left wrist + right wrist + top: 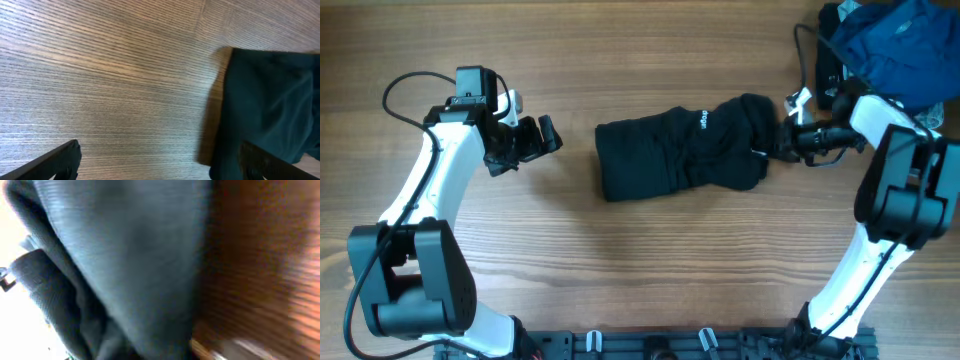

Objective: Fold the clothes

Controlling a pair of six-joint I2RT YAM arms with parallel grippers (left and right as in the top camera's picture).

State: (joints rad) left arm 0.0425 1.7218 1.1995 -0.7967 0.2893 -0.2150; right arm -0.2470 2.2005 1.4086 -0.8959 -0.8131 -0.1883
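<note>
The clothes (680, 150), one black garment, are laid as a bunched bundle in the middle of the table (620, 250), and a small white logo (704, 120) is seen on top. The right end of the bundle is pinched by the right gripper (772, 143), its jaws pressed together on the fabric. The left gripper (542, 138) is held to the left of the bundle, apart from it, with its fingers (55, 162) spread wide. A bright blue garment (895, 45) is seen in the far right corner.
</note>
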